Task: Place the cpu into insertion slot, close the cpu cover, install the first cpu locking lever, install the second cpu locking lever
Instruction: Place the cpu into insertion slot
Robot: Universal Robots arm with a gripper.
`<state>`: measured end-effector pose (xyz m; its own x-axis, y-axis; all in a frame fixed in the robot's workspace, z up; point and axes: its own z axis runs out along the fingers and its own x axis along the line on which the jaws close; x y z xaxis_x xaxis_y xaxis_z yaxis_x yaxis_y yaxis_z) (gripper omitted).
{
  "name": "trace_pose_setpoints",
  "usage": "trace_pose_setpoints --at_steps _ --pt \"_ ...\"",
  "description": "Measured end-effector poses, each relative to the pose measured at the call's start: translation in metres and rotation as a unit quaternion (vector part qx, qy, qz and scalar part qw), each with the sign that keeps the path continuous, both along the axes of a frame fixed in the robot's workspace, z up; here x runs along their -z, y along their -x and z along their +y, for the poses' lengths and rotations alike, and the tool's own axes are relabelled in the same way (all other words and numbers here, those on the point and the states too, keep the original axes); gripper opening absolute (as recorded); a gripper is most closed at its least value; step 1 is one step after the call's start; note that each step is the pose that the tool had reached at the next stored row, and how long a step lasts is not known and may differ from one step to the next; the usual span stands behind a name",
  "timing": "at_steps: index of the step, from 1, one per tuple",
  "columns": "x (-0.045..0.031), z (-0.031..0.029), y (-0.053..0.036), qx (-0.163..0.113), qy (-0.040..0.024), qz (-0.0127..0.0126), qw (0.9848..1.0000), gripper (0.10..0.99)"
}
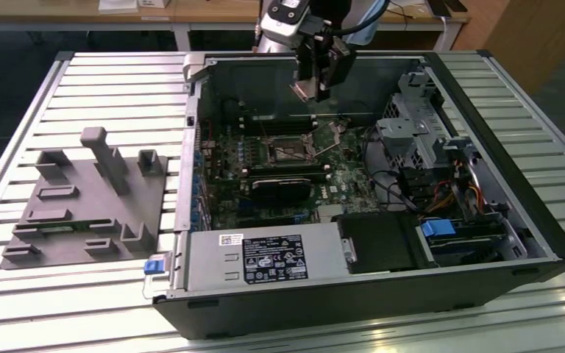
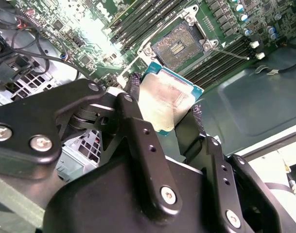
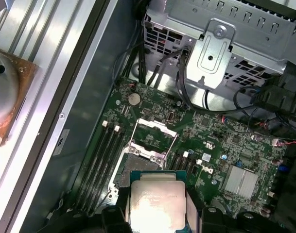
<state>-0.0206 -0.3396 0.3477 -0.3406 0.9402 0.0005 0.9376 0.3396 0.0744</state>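
My gripper (image 1: 314, 82) hangs above the open computer case, shut on the cpu (image 1: 306, 90). In both wrist views the cpu (image 2: 169, 102) (image 3: 156, 201) is a flat square chip with a dull silver top and green edge, pinched on two opposite sides by black fingertips (image 2: 197, 114). The insertion slot (image 2: 179, 43) (image 3: 137, 167) (image 1: 288, 152) lies bare on the green board below, apart from the chip. The cpu cover (image 3: 155, 132) stands flipped open beside the slot. A thin wire lever (image 2: 234, 53) (image 1: 335, 145) sticks out from the socket.
Long black memory slots (image 3: 106, 155) flank the socket. A black block (image 1: 282, 187) sits on the board, a drive cage (image 1: 410, 132) on the exterior view's right, a power supply (image 1: 253, 257) in front. A grey fixture (image 1: 86, 198) rests on the slatted table (image 1: 47, 309).
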Motion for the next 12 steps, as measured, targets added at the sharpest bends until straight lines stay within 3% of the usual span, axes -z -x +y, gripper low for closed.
trace_pose_setpoints --at_steps 12 --pt "0.0037 0.0027 0.0001 0.044 0.0000 0.0003 0.9991 0.541"
